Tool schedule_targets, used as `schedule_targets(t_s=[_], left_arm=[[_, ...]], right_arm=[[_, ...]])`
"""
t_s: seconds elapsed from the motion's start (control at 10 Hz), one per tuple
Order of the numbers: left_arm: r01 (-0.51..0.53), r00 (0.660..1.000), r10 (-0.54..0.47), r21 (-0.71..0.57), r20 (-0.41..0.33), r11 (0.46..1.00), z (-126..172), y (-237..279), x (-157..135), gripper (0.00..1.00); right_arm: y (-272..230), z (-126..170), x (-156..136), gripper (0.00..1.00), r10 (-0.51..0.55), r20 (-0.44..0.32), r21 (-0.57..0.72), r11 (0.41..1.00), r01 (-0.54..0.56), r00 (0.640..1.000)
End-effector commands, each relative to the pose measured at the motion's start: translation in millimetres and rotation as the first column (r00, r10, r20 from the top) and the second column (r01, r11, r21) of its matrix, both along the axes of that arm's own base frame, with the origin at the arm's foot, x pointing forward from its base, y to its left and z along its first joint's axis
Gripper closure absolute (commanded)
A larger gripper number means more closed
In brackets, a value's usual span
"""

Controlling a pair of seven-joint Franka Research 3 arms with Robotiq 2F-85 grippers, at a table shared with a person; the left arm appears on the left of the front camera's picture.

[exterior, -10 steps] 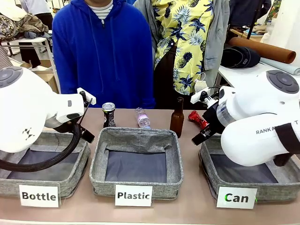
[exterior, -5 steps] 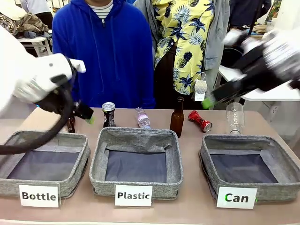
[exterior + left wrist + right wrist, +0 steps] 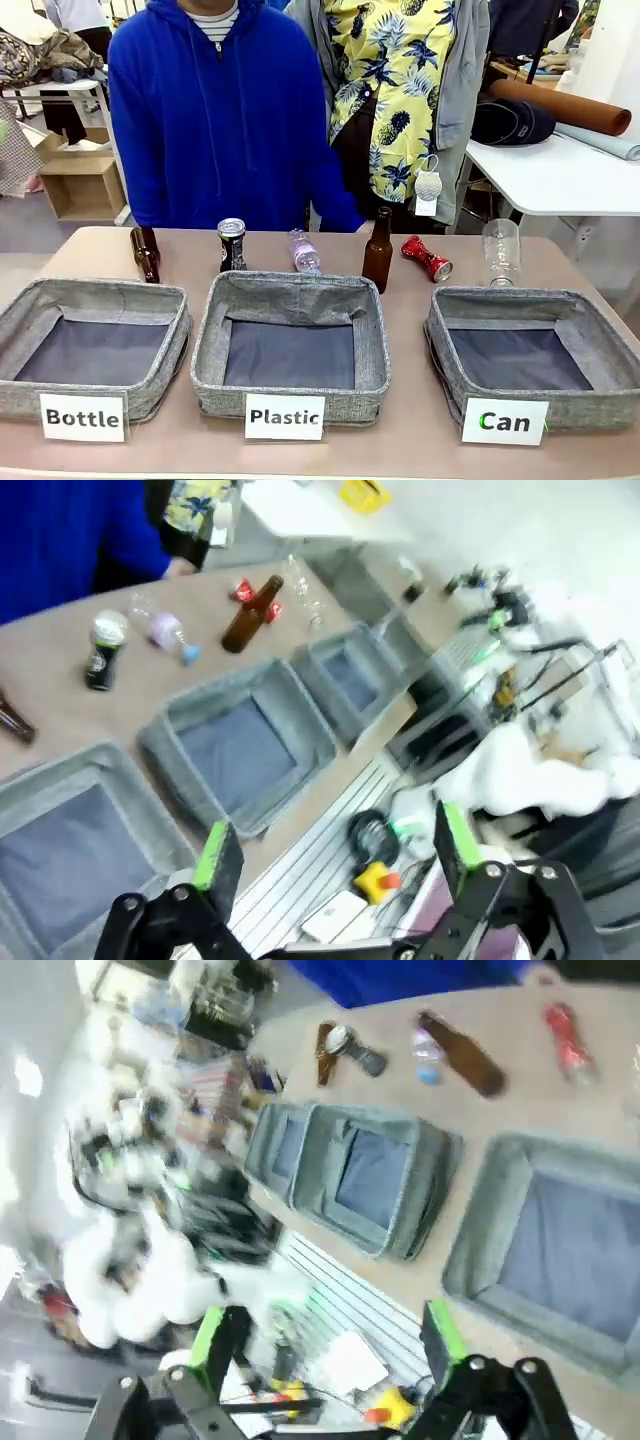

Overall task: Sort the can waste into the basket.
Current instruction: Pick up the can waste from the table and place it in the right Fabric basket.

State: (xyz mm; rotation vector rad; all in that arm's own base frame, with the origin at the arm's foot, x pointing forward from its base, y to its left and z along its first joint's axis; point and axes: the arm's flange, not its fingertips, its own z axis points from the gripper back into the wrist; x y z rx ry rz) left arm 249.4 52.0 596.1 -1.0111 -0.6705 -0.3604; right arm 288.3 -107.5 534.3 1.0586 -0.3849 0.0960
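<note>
The dark can (image 3: 232, 243) with a silver top stands upright at the far side of the table. The red crushed can (image 3: 427, 258) lies farther right, just behind the grey "Can" basket (image 3: 500, 299), whose dark lining is bare. My left gripper (image 3: 336, 845) is open, high above the robot's side of the table, and holds nothing. From there I see the dark can (image 3: 104, 650), the red can (image 3: 243, 588) and the Can basket (image 3: 345, 677) far off. My right gripper (image 3: 328, 1340) is open too, high up, with the red can (image 3: 568, 1040), the dark can (image 3: 355, 1052) and the Can basket (image 3: 570, 1250) well beyond it.
The "Bottle" basket (image 3: 100, 295) and the "Plastic" basket (image 3: 290, 285) sit left of the Can basket. A brown bottle (image 3: 145, 253) lies at the far left, another (image 3: 378, 250) stands upright. One clear plastic bottle (image 3: 304, 251) lies down; so does another (image 3: 501, 252). Two people stand behind the table.
Both arms have swung up and away from over the baskets and left the front view. The cans, bottles and baskets have not moved.
</note>
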Motion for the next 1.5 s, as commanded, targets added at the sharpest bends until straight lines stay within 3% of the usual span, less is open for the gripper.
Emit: schedule_targets(t_s=[0.0, 0.2, 0.3, 0.4, 0.5, 1.0, 1.1, 1.2, 1.3, 1.4], left_arm=[[-0.13, 0.984, 0.1, -0.216, -0.146, 0.968, -147.9, 48.2, -22.2, 0.0], [-0.242, 0.95, 0.115, -0.45, -0.291, 0.86, -201.6, 83.9, -7.2, 0.0], [-0.296, 0.931, 0.124, -0.509, -0.344, 0.808, -219.5, 78.4, -1.1, 0.0], [-0.344, 0.914, 0.162, -0.498, -0.372, 0.796, -215.6, 51.4, 6.9, 0.0], [-0.28, 0.936, 0.146, -0.427, -0.32, 0.86, -167.1, 163.8, 7.0, 0.0], [-0.28, 0.936, 0.146, -0.427, -0.32, 0.86, -167.1, 163.8, 7.0, 0.0], [-0.282, 0.928, 0.132, -0.427, -0.347, 0.859, -167.9, 165.7, 8.1, 0.0], [-0.205, 0.929, 0.072, -0.34, -0.364, 0.918, -162.8, 154.9, 18.5, 0.0], [-0.123, 0.932, 0.023, -0.256, -0.362, 0.959, -154.9, 147.3, 47.6, 0.0], [0.045, 0.949, -0.096, -0.172, -0.299, 0.984, -148.1, 127.6, 82.1, 0.0]], right_arm=[[-54.0, -55.9, 44.4, 0.0, -0.12, -0.149, 0.21, 0.966, 0.15, 0.982], [-86.7, -95.1, 48.5, 0.0, -0.216, -0.187, 0.324, 0.907, 0.268, 0.958], [-89.2, -107.2, 56.7, 0.0, -0.234, -0.218, 0.329, 0.896, 0.297, 0.948], [-78.4, -109.6, 61.9, 0.0, -0.267, -0.181, 0.26, 0.915, 0.308, 0.947], [-95.7, -117.3, 37.9, 0.0, -0.244, -0.237, 0.301, 0.902, 0.31, 0.94], [-95.7, -117.3, 37.9, 0.0, -0.244, -0.237, 0.301, 0.902, 0.31, 0.94], [-95.7, -117.3, 37.9, 0.0, -0.244, -0.237, 0.301, 0.902, 0.31, 0.94], [-95.7, -117.3, 37.9, 0.0, -0.244, -0.237, 0.301, 0.902, 0.31, 0.94], [-95.7, -117.3, 37.9, 0.0, -0.244, -0.237, 0.301, 0.902, 0.31, 0.94], [-95.7, -117.3, 37.9, 0.0, -0.244, -0.237, 0.301, 0.902, 0.31, 0.94]])
